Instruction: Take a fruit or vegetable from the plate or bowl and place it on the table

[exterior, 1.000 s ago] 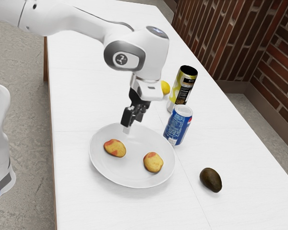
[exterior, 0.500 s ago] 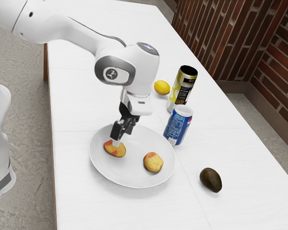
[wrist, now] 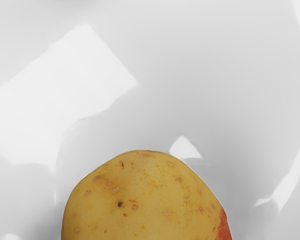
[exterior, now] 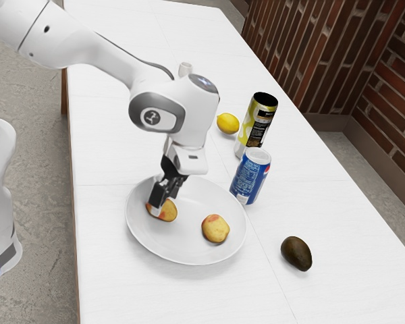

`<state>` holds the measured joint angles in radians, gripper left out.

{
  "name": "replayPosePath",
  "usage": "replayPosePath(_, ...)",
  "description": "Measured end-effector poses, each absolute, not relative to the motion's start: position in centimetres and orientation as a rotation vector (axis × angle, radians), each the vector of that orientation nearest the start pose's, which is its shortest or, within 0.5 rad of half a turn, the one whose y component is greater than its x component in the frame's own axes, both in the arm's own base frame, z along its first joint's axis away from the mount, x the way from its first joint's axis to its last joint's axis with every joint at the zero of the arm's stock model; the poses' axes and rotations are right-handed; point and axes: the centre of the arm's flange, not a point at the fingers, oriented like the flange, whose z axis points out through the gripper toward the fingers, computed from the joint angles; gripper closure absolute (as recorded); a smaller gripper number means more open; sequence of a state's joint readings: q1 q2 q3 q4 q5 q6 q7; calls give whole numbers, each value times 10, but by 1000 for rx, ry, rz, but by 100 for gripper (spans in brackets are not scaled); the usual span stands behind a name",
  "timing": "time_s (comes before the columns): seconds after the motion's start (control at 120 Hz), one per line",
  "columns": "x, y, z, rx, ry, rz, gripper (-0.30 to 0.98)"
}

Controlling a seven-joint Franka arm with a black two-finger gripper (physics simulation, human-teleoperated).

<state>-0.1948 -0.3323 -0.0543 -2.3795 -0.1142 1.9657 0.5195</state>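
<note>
My gripper (exterior: 163, 203) is down in the white plate (exterior: 189, 254), at the red-and-yellow fruit or vegetable (exterior: 167, 212) nearer the exterior view's left. Its fingers stand apart, one in front of that piece and hiding part of it; the far finger's tip is hidden. A second, similar piece (exterior: 215, 229) lies in the plate toward the exterior view's right. Under my hand, the wrist view has the yellow, speckled piece (wrist: 145, 200) with a red patch, resting on the plate's pale surface (wrist: 210, 80).
Beside the plate stands a blue can (exterior: 250, 177), with a tall yellow-and-black can (exterior: 258, 121) behind it. A lemon (exterior: 227, 123) and a dark avocado (exterior: 296, 253) lie on the white table (exterior: 115, 283). A small white object (exterior: 185, 69) shows behind the arm.
My hand has come down and toward the exterior view's left, from above the plate's far rim to the nearer-left piece. Both pieces lie where they were.
</note>
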Motion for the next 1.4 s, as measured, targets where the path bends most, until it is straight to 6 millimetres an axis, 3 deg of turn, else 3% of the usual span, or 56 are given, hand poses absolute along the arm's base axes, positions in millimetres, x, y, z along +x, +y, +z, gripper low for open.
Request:
replayPosePath(0.417,420,-115,423,-3038,1105,144,0)
replayPosePath(0.6,419,-121,423,-3024,1119,132,31)
replayPosePath(0.833,419,-127,424,-3001,1130,123,36)
replayPosePath(0.883,421,-134,434,-2984,1149,104,38)
replayPosePath(0.967,439,-144,480,-2956,1168,8,37)
replayPosePath(1.017,444,-146,496,-2947,1170,-8,36)
replayPosePath(1.05,449,-136,504,-2955,1145,-12,37)
replayPosePath(1.075,455,-115,511,-2974,1095,-14,37)
replayPosePath(1.142,471,-3,516,-3076,826,-7,37)
replayPosePath(1.192,469,45,515,-3099,724,12,37)
replayPosePath(1.242,467,60,514,-3095,709,32,37)
replayPosePath(1.317,466,68,510,-3082,719,56,37)
replayPosePath(1.4,464,83,507,-3091,708,70,22)
